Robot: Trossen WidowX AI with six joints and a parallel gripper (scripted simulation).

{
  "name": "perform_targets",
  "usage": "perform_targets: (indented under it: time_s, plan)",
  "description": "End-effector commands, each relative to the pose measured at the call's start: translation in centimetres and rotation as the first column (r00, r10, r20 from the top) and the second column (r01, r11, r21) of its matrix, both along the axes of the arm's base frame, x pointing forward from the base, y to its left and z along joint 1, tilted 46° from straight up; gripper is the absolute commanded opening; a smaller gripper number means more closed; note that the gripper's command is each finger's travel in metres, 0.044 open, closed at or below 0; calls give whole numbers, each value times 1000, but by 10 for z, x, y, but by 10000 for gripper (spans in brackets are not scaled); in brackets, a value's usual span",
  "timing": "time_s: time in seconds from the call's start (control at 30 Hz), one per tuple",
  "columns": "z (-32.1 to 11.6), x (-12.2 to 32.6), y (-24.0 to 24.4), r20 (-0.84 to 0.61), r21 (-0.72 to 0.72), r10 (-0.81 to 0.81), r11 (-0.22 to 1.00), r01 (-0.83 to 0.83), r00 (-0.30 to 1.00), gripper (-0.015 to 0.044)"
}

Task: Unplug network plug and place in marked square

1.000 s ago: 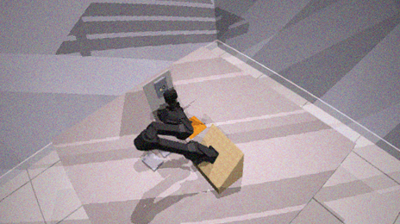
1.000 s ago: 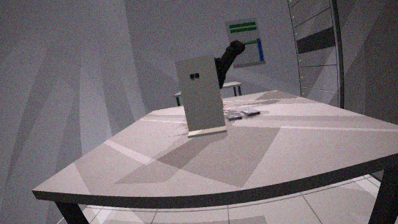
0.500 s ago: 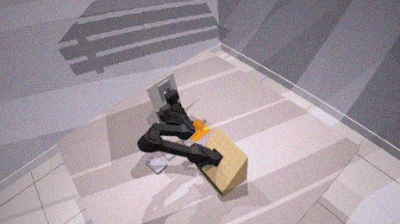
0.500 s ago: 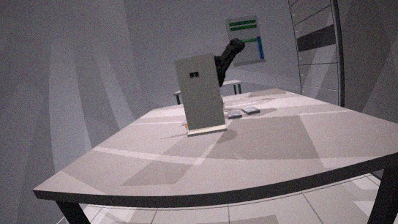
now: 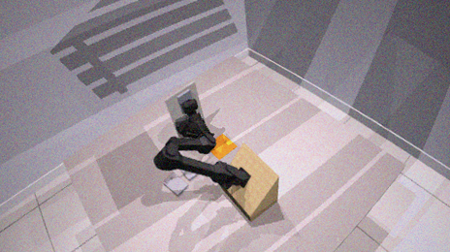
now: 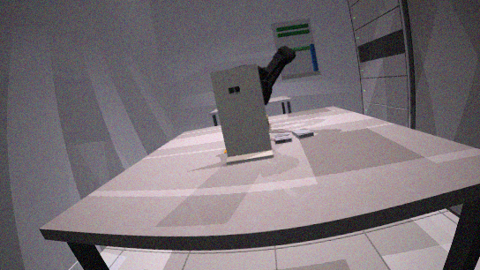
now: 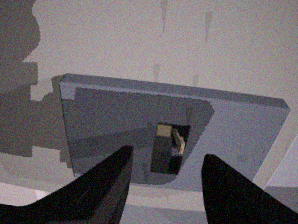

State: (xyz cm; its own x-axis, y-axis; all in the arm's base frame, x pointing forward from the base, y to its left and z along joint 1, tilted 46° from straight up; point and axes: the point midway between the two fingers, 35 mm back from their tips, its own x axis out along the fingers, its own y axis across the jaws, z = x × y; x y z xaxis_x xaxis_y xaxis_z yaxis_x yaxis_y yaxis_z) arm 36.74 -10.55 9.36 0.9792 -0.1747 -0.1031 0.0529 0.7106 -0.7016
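The plug point(image 7: 173, 144) sits in the socket on the panel point(image 7: 107, 119), a small pale piece with a yellowish glint inside a dark slot; the tab on top is too small and blurred to make out. In the wrist view the slot shows in the gap between the two dark fingers, nearer the right-hand one, and beyond their tips, so the plug lies straight ahead of the gripper point(image 7: 168, 155) and apart from it. The fingers stand partly apart with nothing between them. The plug's long axis appears to run into the panel, along the line of approach, which suits a straight pull once the tab is pressed. The panel looks tilted in this view, its top edge dropping to the right, so the wrist seems rolled a little relative to it; I judge that the roll and the slight offset matter most for the coming move, since the tab must be met squarely from above. From the top camera the arm point(image 5: 182, 156) folds back on itself with the gripper held close to the panel face, and the orange square point(image 5: 223, 146) lies on the table point(image 5: 335, 171) just beside the arm, between the panel and a tan block point(image 5: 255, 181). From the exterior view only the panel's back shows, with the arm rising behind it.
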Motion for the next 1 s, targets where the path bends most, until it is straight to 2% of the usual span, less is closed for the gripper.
perform_targets:
  time_s: [0.0,0.17,0.27,0.63,0.97]
  plan:
    - [-2,8,-1,-5,4,-6,1000,6,1000,156]
    - [-1,13,0,-5,4,-6,1000,6,1000,156]
    - [-1,13,0,-5,4,-6,1000,6,1000,77]
    - [-1,13,0,-5,4,-6,1000,6,1000,4]
    - [-1,9,0,-5,4,-6,1000,6,1000,0]
